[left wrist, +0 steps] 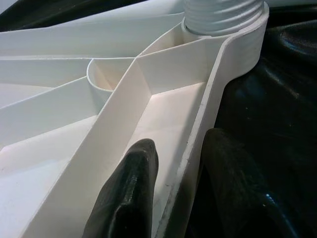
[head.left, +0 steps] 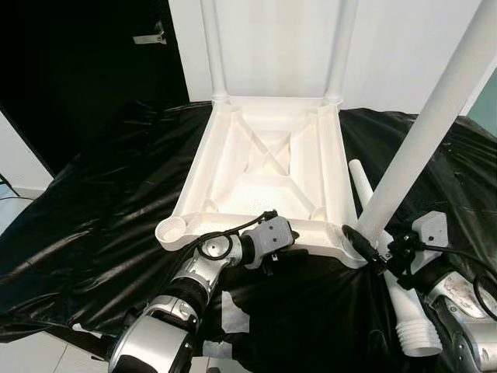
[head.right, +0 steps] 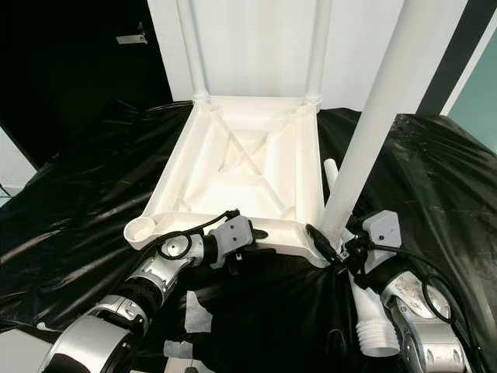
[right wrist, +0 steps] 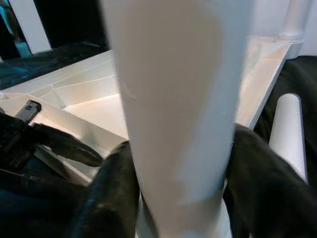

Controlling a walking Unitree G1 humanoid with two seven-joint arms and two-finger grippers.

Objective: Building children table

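1. a white plastic children's table top (head.left: 264,167) lies upside down on a black plastic sheet (head.left: 101,210), its ribbed underside facing up.
2. two white legs (head.left: 213,47) already stand upright in the two far corner sockets, in front of a white wall (head.left: 272,39).
3. the near left corner socket (head.left: 172,230) is an open round cup with nothing in it.
4. the left gripper (head.left: 273,247) sits at the near edge of the table top; in the left wrist view its fingers (left wrist: 124,198) straddle the rim, one inside the frame and one outside on the black sheet, clamped on that edge.
5. the right gripper (head.left: 374,245) is at the near right corner, its fingers (right wrist: 111,193) closed around the base of a third white leg (head.left: 431,124), which stands in that corner socket and leans slightly to the robot's right.
6. a fourth leg (head.left: 392,280) lies loose on the sheet just beside the table top's right edge, its threaded end (head.left: 419,338) pointing toward the robot, partly under the right arm.
7. strips of pale tape (head.left: 231,312) lie on the sheet near the left arm.
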